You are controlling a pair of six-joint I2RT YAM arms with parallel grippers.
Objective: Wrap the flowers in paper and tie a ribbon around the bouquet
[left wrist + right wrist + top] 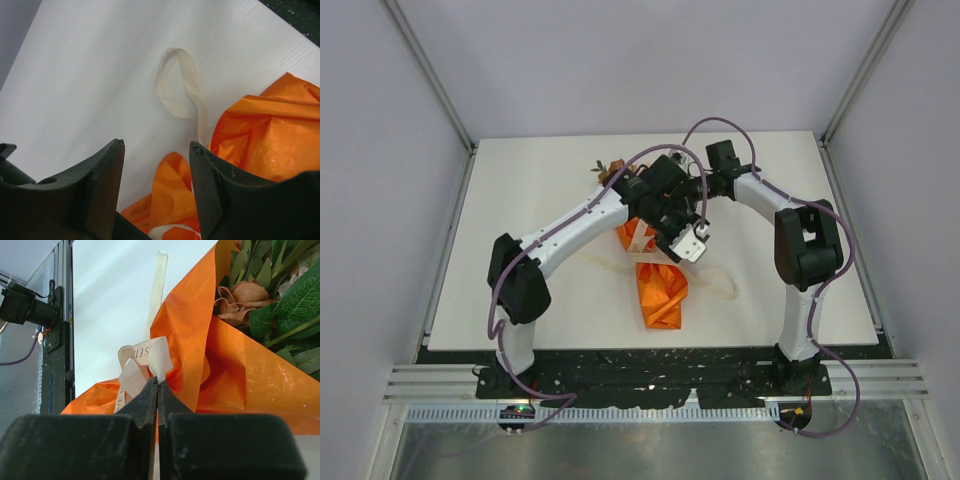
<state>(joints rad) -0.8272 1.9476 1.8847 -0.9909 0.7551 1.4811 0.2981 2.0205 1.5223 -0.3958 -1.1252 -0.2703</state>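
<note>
White table (520, 250) carries the orange-paper bouquet (662, 292), lying flat; a cream ribbon (176, 107) loop rests on the surface beside it.

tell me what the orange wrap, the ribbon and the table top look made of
The orange wrap: thin, crinkly sheet with a slight sheen; paper or film, hard to say. The ribbon: soft cream fabric, matte, floppy loop, printed lettering in the right wrist view. The table top: smooth, flat white surface, material hard to say.

table (520, 250): white, matte
walls (380, 150): pale grey panels on three sides
corner posts (431, 75): grey metal
front rail (420, 385): ribbed aluminium
light: even, soft
</note>
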